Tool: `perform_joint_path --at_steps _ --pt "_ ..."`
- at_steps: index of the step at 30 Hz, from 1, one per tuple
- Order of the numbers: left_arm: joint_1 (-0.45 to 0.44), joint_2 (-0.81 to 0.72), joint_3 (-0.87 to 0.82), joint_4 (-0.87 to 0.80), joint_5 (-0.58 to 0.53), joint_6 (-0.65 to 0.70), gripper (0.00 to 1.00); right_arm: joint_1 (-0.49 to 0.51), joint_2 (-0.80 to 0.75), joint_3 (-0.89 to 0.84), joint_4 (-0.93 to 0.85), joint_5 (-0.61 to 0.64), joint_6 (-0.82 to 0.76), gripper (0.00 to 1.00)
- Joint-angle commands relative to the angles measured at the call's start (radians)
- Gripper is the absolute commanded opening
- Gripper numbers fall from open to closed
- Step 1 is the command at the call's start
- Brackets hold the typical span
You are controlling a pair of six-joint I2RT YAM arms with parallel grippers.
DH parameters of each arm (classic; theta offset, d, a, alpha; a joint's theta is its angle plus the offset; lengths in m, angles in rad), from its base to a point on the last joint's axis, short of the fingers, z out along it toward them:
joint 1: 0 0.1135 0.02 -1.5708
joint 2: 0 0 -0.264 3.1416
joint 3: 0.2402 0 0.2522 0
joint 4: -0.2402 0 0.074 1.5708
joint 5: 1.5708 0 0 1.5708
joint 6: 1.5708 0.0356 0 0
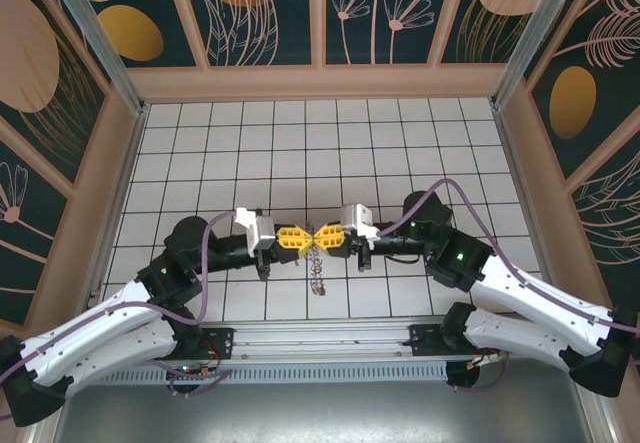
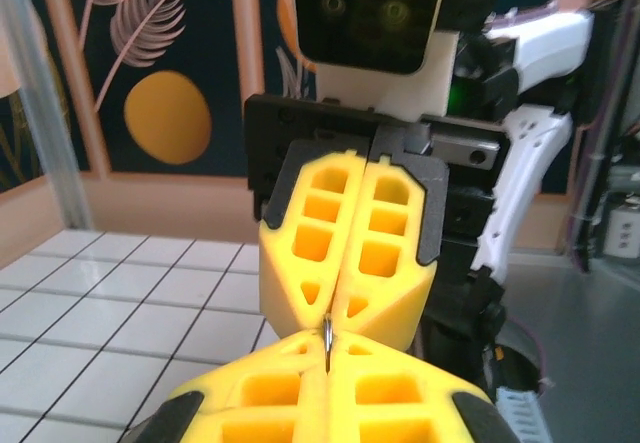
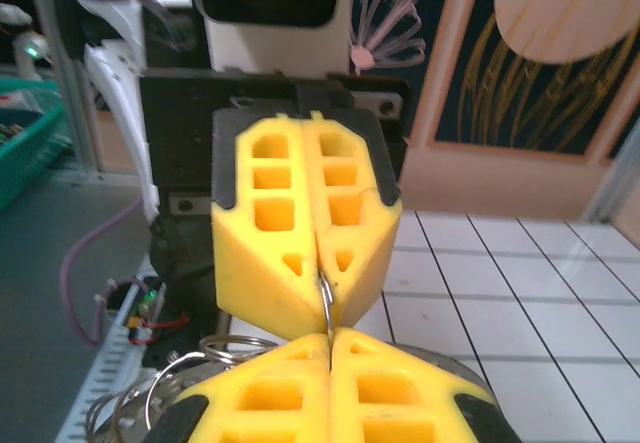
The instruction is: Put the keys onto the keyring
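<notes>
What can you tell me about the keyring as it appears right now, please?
The keyring looks like thin silvery metal wire. A short stretch is pinched in the shut yellow fingertips of both the left gripper and the right gripper, which meet tip to tip. Slack loops hang below in the right wrist view; from above a small tangle dangles over the white tiled table. Whether it touches the tiles is unclear.

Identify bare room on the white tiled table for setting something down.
Free: the far tile rows between the back wall and both arms. Crowded: mid-table, where the left yellow end effector and right yellow end effector meet, silver wire rings dangling below.
</notes>
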Motion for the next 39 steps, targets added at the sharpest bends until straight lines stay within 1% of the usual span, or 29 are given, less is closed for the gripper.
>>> perform_joint_path --at_steps 1,3,5,8,9,10,11,12,16,19,22,24,26,28,33,36,39 --pt "-0.014 0.034 0.078 -0.151 -0.116 0.066 0.15 0.005 0.051 0.099 -0.09 0.081 -0.053 0.0" --pt "-0.015 0.054 0.102 -0.218 -0.163 0.089 0.24 0.006 0.078 0.136 -0.148 0.119 -0.077 0.0" --pt "-0.014 0.075 0.124 -0.267 -0.204 0.103 0.26 0.011 0.11 0.173 -0.205 0.158 -0.098 0.0" --pt "-0.014 0.114 0.152 -0.327 -0.261 0.116 0.26 0.024 0.16 0.224 -0.286 0.21 -0.127 0.0" --pt "-0.014 0.13 0.163 -0.35 -0.272 0.123 0.24 0.028 0.179 0.244 -0.316 0.223 -0.138 0.0" --pt "-0.014 0.146 0.172 -0.368 -0.28 0.128 0.18 0.028 0.191 0.259 -0.34 0.23 -0.147 0.0" --pt "-0.013 0.163 0.179 -0.384 -0.284 0.134 0.08 0.029 0.201 0.275 -0.36 0.232 -0.154 0.0" --pt "-0.014 0.178 0.185 -0.396 -0.284 0.139 0.0 0.028 0.207 0.287 -0.374 0.23 -0.16 0.0" --pt "-0.014 0.207 0.18 -0.392 -0.278 0.142 0.0 0.033 0.208 0.301 -0.384 0.218 -0.162 0.0" --pt "-0.014 0.196 0.161 -0.347 -0.258 0.132 0.0 0.038 0.184 0.268 -0.349 0.203 -0.154 0.0" --pt "-0.014 0.164 0.132 -0.28 -0.227 0.11 0.0 0.038 0.14 0.21 -0.284 0.152 -0.129 0.0" --pt "-0.013 0.135 0.108 -0.228 -0.197 0.094 0.0 0.038 0.106 0.165 -0.233 0.123 -0.107 0.12" --pt "-0.014 0.103 0.078 -0.165 -0.158 0.074 0.0 0.038 0.072 0.128 -0.192 0.11 -0.086 0.22" --pt "-0.014 0.067 0.047 -0.096 -0.12 0.059 0.0 0.035 0.044 0.097 -0.165 0.107 -0.066 0.26" --pt "-0.013 -0.009 -0.031 0.089 0.015 0.012 0.0 0.028 -0.018 0.03 -0.113 0.09 -0.018 0.27" --pt "-0.014 -0.022 -0.038 0.123 0.055 0.001 0.0 0.025 -0.047 0.001 -0.084 0.056 -0.001 0.25" --pt "-0.013 -0.03 -0.041 0.147 0.079 -0.01 0.0 0.025 -0.073 -0.014 -0.064 0.052 0.013 0.25"
